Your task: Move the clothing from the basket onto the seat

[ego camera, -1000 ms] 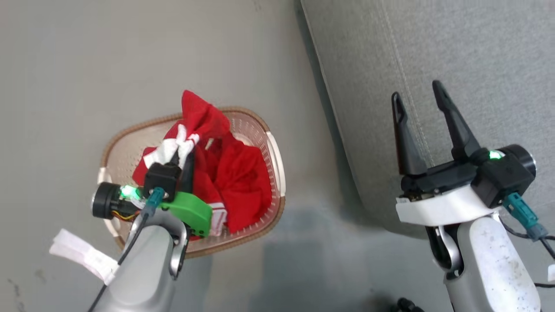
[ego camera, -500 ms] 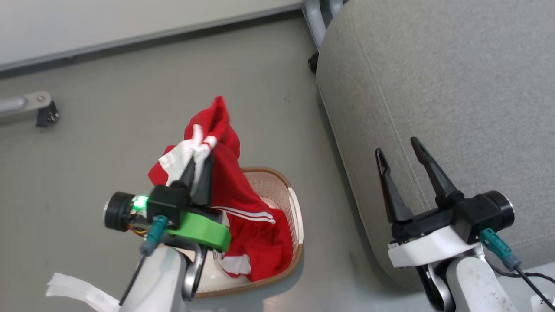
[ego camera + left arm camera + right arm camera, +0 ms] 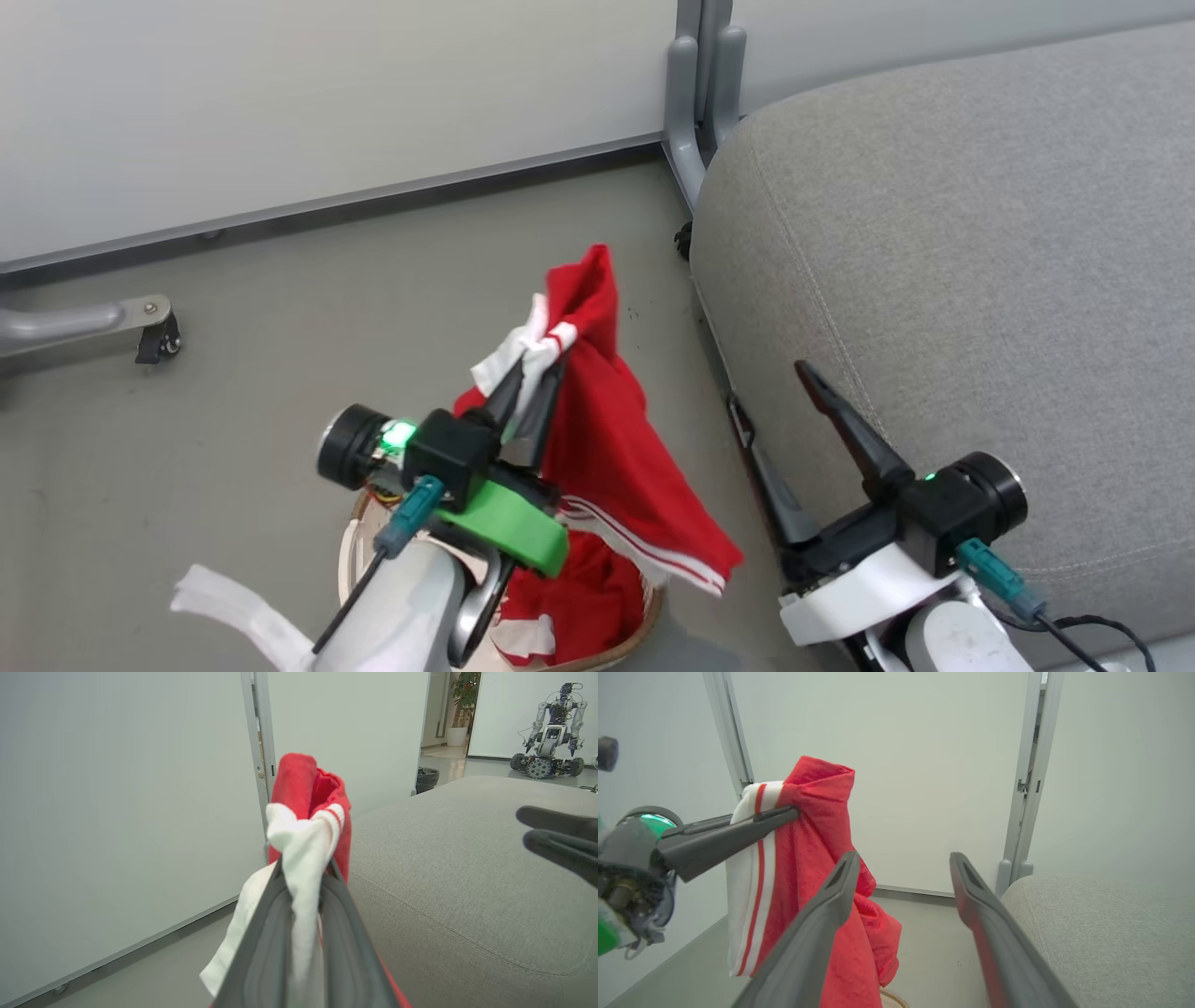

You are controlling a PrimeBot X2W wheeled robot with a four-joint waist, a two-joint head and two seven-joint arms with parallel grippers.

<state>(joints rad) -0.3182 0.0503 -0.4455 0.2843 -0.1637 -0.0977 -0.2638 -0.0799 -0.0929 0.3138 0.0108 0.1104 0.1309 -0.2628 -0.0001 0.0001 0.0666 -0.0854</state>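
Red sports garment with white trim [image 3: 607, 448] hangs over the cream perforated plastic basket [image 3: 644, 625], short of the light-grey upholstered seat [image 3: 934, 280], my left gripper [image 3: 540, 369] clenched on its bunched white edge. I'd worry that thin pinch slips, or the hem snags my released, empty right gripper [image 3: 767, 385] in between. Its long axis runs vertical: trim up, striped hem down.

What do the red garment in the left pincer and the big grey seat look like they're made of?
Red garment: probably thin matte sports knit; it drapes in soft folds, with white striped trim. Seat: light-grey woven upholstery, matte, judging by its coarse weave texture and stitched seam.
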